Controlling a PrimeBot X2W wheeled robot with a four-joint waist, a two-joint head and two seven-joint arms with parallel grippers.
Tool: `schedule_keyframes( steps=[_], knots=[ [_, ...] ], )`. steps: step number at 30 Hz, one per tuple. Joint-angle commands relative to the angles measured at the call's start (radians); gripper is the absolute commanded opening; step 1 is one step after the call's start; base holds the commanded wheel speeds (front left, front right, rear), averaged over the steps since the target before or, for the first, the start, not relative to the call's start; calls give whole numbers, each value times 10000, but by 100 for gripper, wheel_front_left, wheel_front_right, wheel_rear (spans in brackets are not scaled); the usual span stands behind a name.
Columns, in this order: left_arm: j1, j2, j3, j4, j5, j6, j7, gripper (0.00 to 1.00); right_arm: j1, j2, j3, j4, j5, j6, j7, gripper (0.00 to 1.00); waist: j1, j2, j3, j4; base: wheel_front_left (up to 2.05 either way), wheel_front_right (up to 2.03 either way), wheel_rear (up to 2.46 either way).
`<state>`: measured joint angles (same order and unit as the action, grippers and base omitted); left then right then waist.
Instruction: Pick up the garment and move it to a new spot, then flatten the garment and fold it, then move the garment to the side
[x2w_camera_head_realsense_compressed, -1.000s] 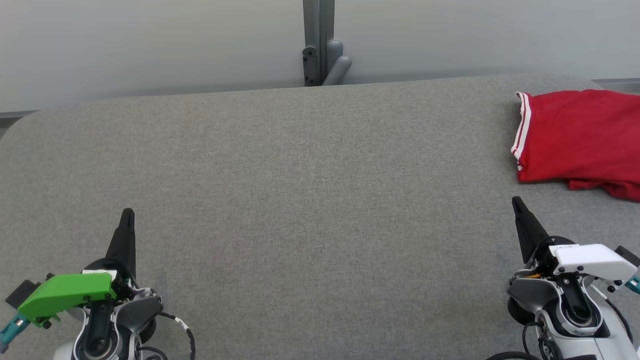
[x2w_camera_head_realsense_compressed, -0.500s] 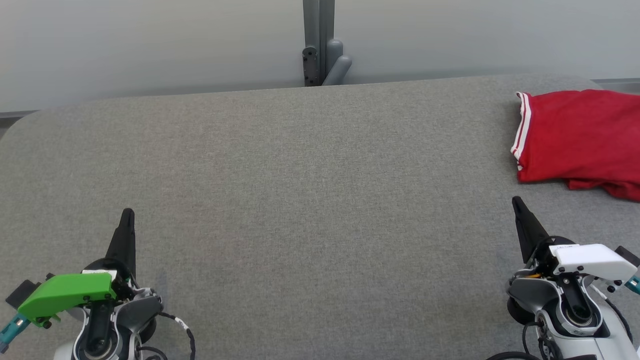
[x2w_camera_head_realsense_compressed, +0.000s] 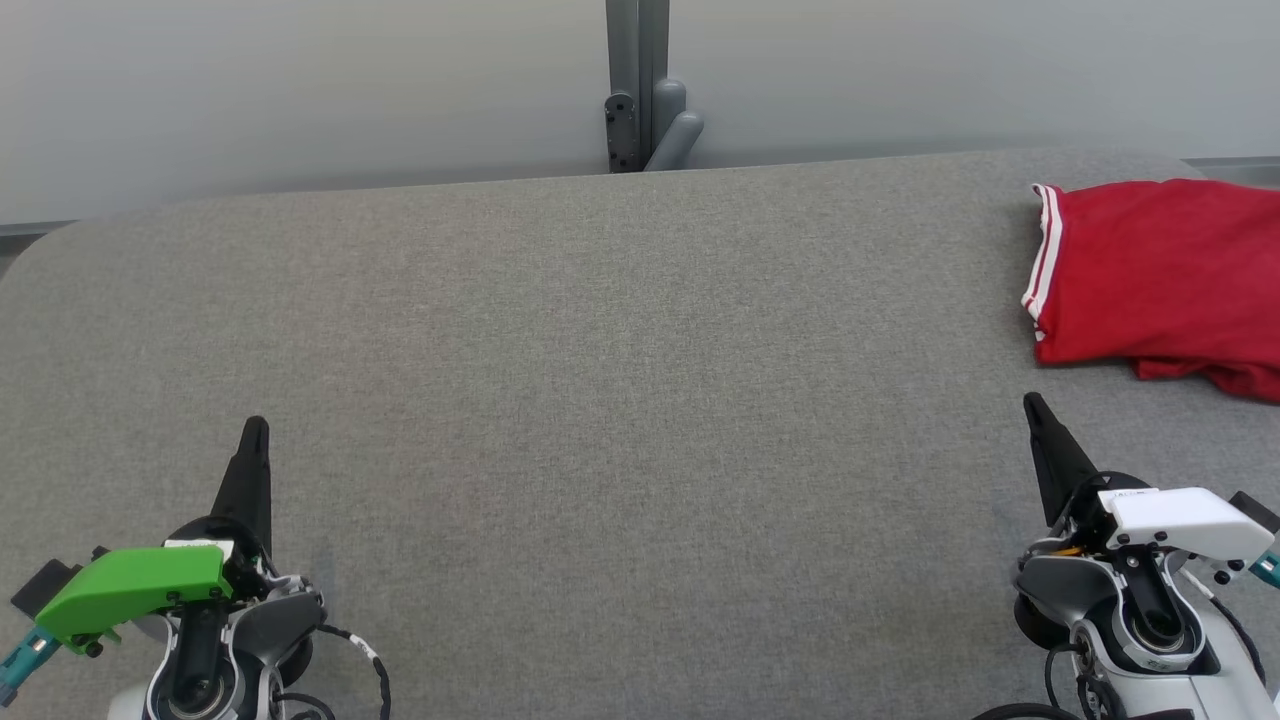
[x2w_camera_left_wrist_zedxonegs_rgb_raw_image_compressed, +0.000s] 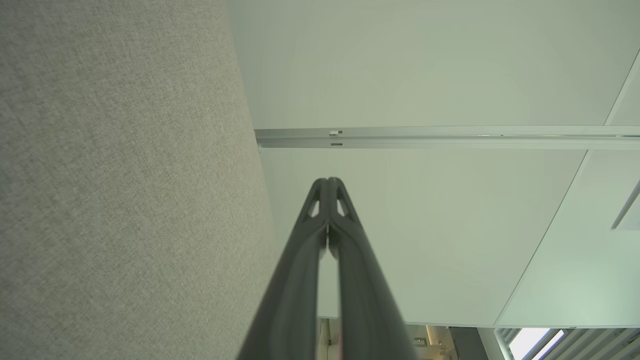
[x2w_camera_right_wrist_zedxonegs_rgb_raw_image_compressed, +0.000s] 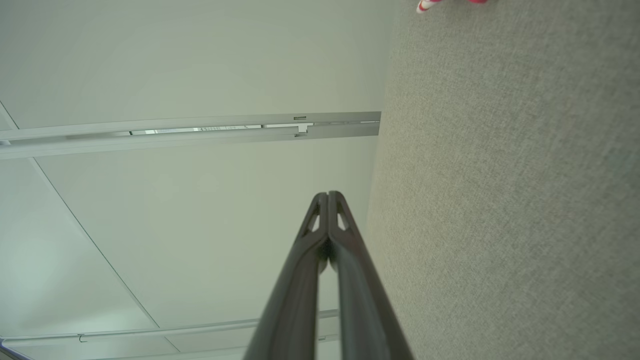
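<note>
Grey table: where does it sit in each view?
Head view: grey table spans the middle and bottom.
Left wrist view: table along the left side.
Right wrist view: table along the right side.
Shared landmark: the grey post at its far edge.

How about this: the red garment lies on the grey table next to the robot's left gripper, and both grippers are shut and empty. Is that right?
Not quite. The red garment lies on the grey table next to the right gripper, far from the left gripper. The head view shows this. Both grippers are shut and empty, as you said.
</note>
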<state>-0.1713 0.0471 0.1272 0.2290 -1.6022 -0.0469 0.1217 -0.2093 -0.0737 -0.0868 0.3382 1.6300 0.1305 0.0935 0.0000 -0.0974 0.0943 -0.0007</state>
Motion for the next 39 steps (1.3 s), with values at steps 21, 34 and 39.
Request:
schedule_keyframes(
  steps=[21, 34, 39],
  knots=[
    [-105, 59, 22, -23, -13, 19, -10, 0, 34, -116, 109, -13, 140, 4, -123, 0, 0, 0, 0, 0, 0, 0, 0],
    [-105, 59, 21, -23, -12, 19, -10, 0, 43, -162, 174, -21, 202, 4, -174, 0, 0, 0, 0, 0, 0, 0, 0],
    [-105, 59, 21, -23, -12, 19, -10, 0, 47, -185, 200, -25, 227, 4, -177, 0, 0, 0, 0, 0, 0, 0, 0]
  ],
)
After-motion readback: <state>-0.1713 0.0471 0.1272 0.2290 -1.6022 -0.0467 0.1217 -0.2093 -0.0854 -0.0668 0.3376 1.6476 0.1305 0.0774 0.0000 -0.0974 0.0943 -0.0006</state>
